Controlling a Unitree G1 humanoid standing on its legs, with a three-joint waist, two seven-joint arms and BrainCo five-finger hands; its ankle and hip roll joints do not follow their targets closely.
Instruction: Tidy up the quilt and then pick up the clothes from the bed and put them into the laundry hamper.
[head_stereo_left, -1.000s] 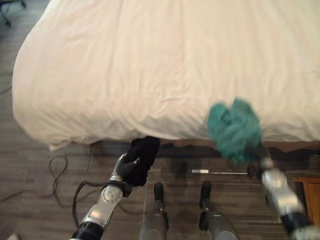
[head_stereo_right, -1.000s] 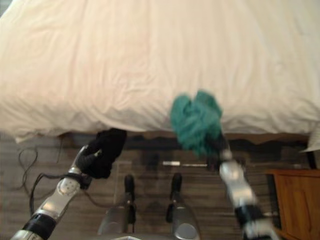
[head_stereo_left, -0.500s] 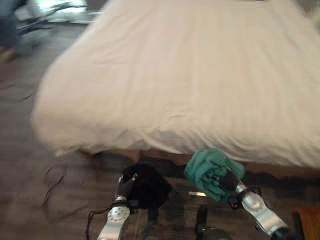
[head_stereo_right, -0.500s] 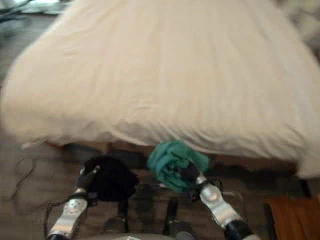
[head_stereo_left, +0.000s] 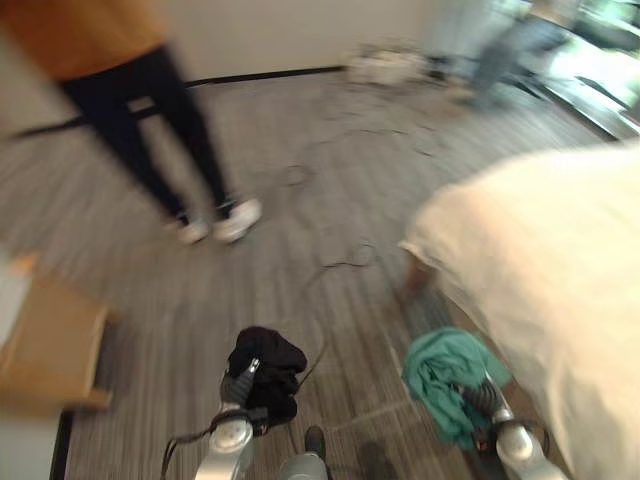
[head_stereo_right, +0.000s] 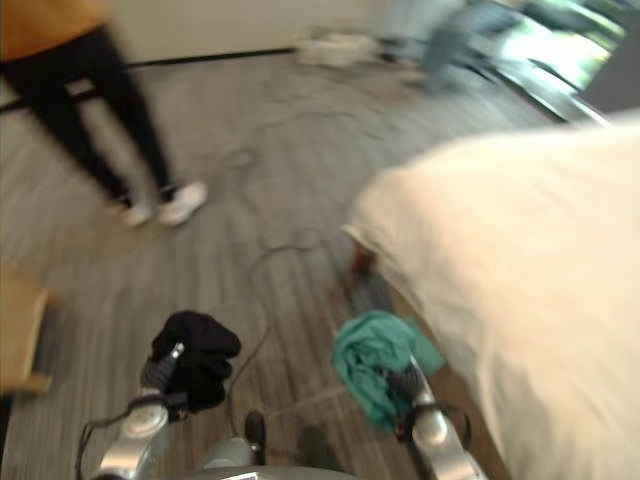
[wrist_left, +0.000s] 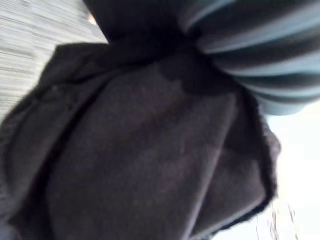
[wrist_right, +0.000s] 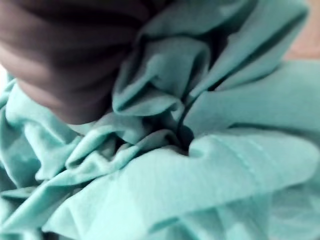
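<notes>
A bunched black garment (head_stereo_left: 265, 362) is gripped in the left hand (head_stereo_left: 238, 385) above the floor (head_stereo_left: 300, 250), and a crumpled teal garment (head_stereo_left: 440, 375) is clutched in the right hand (head_stereo_left: 478, 398) beside the bed's white quilt (head_stereo_left: 560, 270). A person's legs (head_stereo_left: 160, 140) are seen farther off.

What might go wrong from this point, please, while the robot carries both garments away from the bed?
The teal garment hangs loose below the right hand, so a trailing fold could slip free or catch. Cables lie on the floor ahead and may snag a step. A person stands close in the path, with the black garment bunched at the left hand.
</notes>
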